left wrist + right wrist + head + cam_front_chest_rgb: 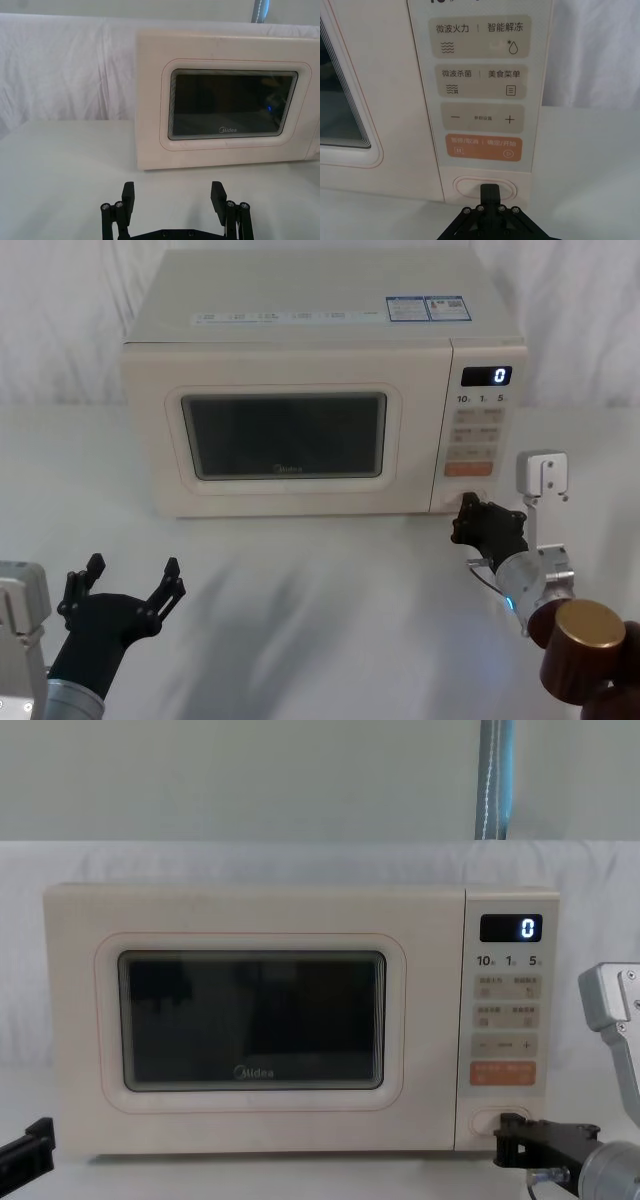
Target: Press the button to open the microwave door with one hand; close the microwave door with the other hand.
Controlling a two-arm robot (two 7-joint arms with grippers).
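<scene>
- Right gripper (489, 194): fingers (489, 190) pressed together, holding nothing, tips at the button (470, 188) low on the control panel (482, 75).
- Left gripper (128, 580): fingers spread wide, empty, above the counter (320, 600).
- Microwave door (250, 1020) closed.

The button (485, 188) lies right of the microwave door (285, 440), below.

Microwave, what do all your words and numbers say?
"Midea": cream microwave door, low on its dark window.
"0": black display.
"10", "1", "5": below the display.
"微波火力", "智能解冻": top beige key.
"微波杀菌", "美食菜单": second beige key.
"−", "+": third key.
"暂停/取消", "确定/开始": orange key.
Top stickers: unreadable.
</scene>
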